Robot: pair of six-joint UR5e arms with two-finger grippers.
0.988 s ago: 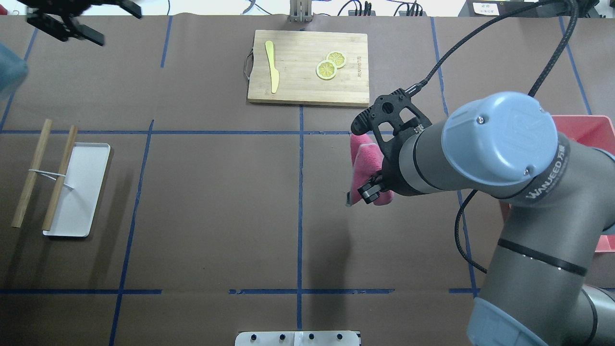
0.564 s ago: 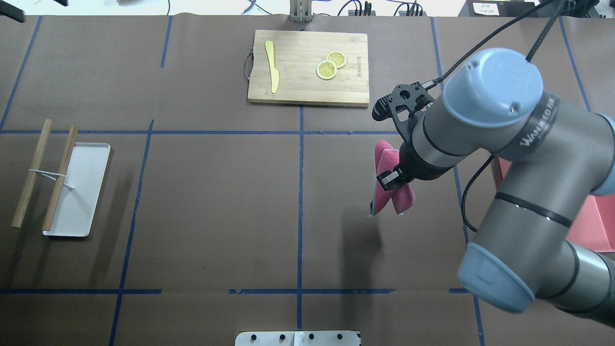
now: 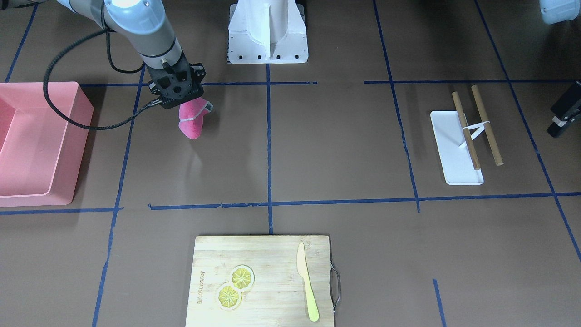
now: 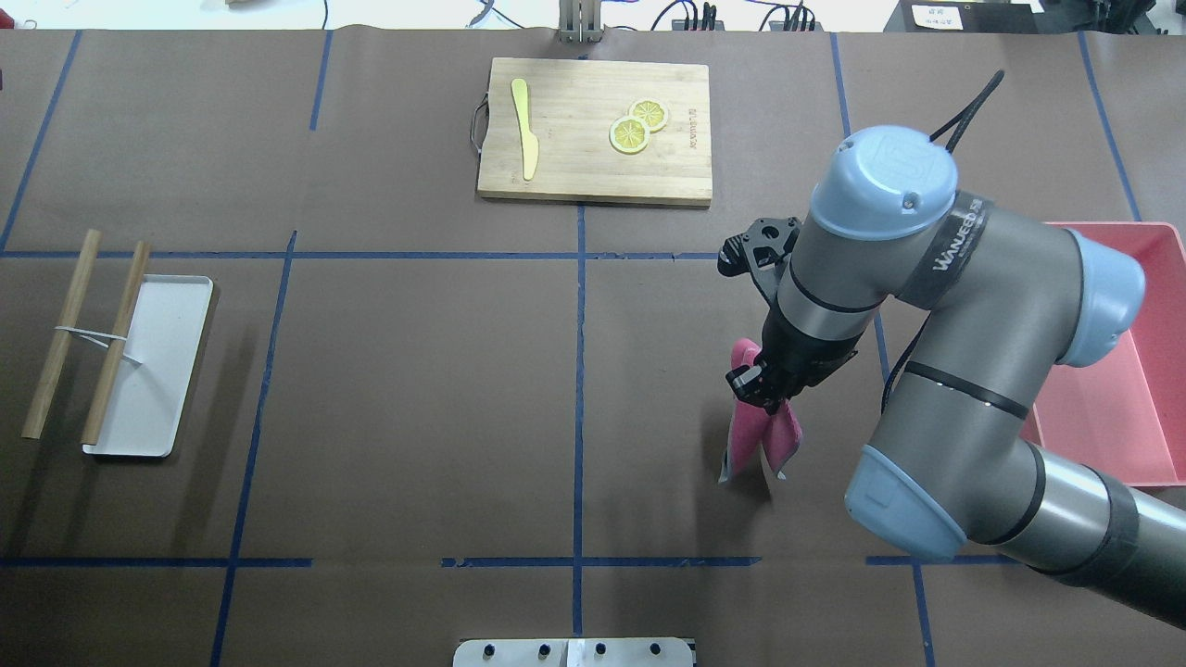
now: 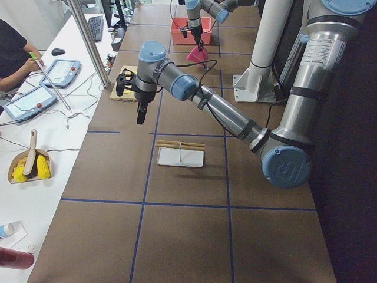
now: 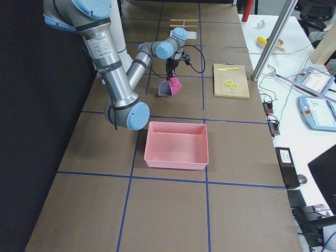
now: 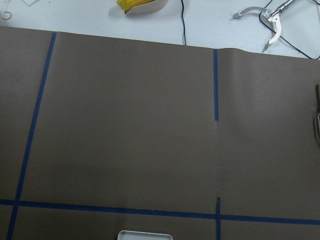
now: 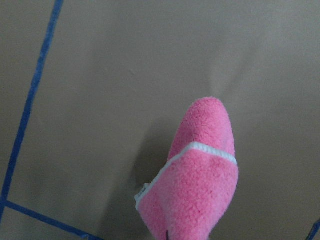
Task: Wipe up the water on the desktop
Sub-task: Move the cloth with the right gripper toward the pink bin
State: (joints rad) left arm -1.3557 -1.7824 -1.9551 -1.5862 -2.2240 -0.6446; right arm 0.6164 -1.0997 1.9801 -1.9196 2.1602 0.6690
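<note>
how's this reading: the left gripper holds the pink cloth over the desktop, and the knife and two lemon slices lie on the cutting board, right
One thing is wrong: the right gripper, not the left, holds the pink cloth over the desktop; the overhead exterior view shows it. The knife and two lemon slices do lie on the cutting board.

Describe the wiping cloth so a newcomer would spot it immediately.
Find the pink bin on the desktop, right side in the overhead view. Beside it, the right hand grips a hanging cloth: fuzzy, bright pink, white-trimmed, the only soft thing there.
</note>
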